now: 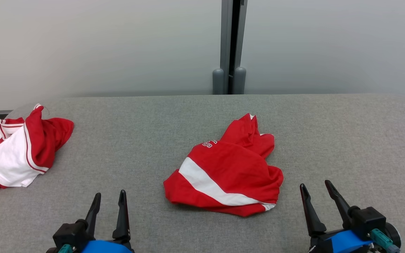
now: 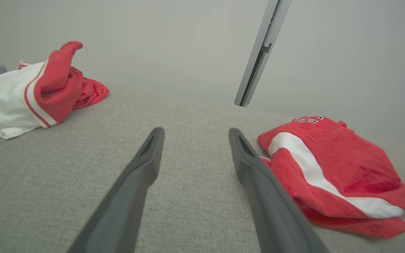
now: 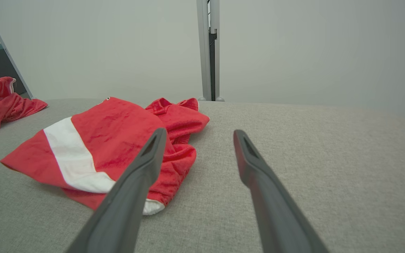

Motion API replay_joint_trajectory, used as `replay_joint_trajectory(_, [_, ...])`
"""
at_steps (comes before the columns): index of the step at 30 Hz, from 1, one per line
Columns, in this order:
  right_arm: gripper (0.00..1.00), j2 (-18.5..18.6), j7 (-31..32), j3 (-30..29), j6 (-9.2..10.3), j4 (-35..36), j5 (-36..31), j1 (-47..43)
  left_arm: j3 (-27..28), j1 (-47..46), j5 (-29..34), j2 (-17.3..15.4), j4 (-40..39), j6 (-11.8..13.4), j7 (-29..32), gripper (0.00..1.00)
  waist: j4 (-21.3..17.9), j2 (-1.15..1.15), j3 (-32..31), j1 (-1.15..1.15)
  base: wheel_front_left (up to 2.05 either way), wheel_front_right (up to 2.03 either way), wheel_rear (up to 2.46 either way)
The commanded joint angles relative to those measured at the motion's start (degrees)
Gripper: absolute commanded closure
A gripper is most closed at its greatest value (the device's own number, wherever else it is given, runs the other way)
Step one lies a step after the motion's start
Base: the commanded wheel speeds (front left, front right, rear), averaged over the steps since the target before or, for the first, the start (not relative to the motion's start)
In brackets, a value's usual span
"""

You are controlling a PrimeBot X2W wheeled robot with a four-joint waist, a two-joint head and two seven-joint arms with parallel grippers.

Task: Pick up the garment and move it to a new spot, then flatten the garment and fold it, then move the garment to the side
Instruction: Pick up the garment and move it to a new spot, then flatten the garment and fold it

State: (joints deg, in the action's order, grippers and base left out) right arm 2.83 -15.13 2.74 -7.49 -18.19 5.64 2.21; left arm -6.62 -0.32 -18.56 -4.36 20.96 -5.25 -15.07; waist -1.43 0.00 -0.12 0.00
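Left tool [image 1: 110,193] and right tool [image 1: 314,183], both spread empty, flank the crumpled red garment [image 1: 223,172] lying untouched between them.

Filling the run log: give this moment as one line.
left gripper open | right gripper open | garment crumpled at centre, untouched | second garment far left

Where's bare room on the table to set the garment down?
Widest: table right of the centre garment, ahead of the right gripper. Also the strip between it and the left garment, ahead of the left gripper. Crowded at the far-left edge, where that garment lies.
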Motion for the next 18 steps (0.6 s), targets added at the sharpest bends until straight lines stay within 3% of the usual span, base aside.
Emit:
replay_joint_trajectory(1, [0.0,0.1,0.0,0.0,-0.01,-0.2,0.0,0.4,0.2,-0.1,0.6,0.2,0.3,-0.4,-0.2,0.0,0.0,0.0,0.0,0.0,0.0,0.0,0.0])
replay_joint_trajectory(18, [0.0,0.1,0.0,-0.7,-0.01,-0.5,-0.4,0.9,0.2,-2.4,3.4,1.1,2.6,-1.5,-0.2,0.0,0.1,0.0,0.3,0.0,0.0,0.0,0.0])
